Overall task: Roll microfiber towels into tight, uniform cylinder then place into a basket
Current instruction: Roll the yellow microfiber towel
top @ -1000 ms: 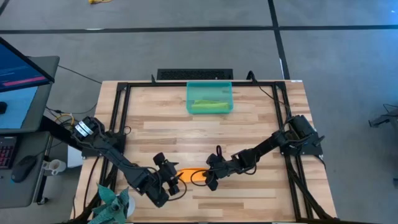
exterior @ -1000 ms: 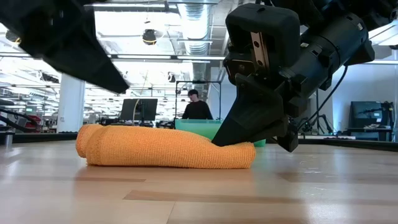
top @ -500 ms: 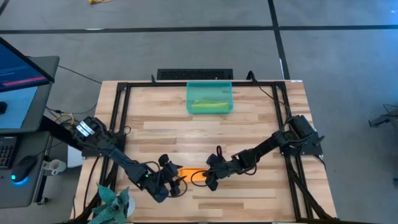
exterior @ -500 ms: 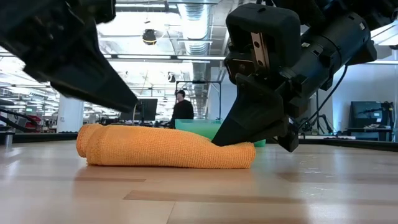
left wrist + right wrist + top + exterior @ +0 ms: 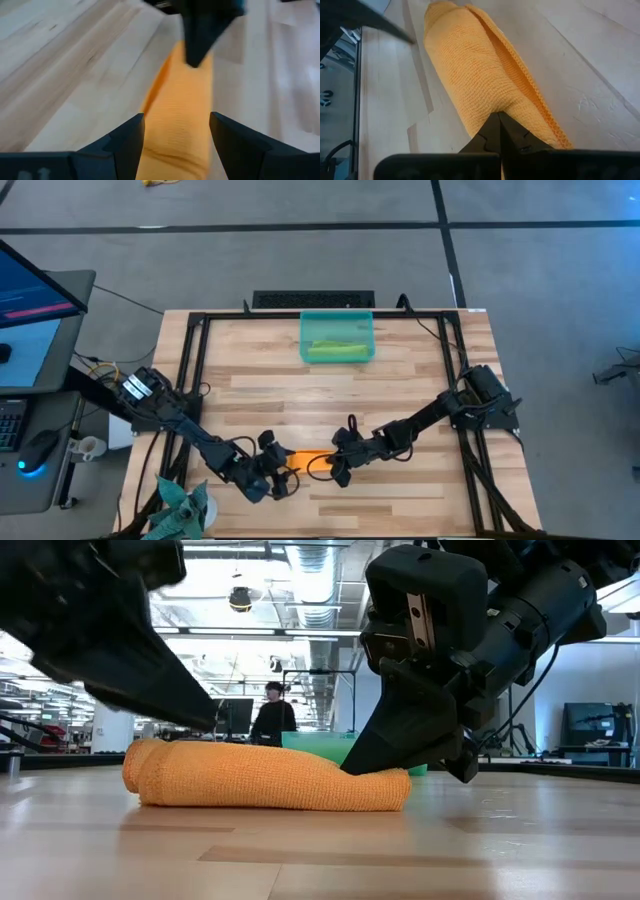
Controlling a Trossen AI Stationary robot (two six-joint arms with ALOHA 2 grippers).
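High view: orange towel (image 5: 305,461) rolled, between my grippers
Right gripper (image 5: 499,131): clamped on one roll end
Left gripper (image 5: 176,131): spread wide, above the other end
Tip: close evenly, keep roll tight

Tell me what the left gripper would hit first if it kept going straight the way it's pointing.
The orange towel. The left gripper is open with its fingers still above the roll's near end, so it would come down on the roll toward the right gripper at the far end.
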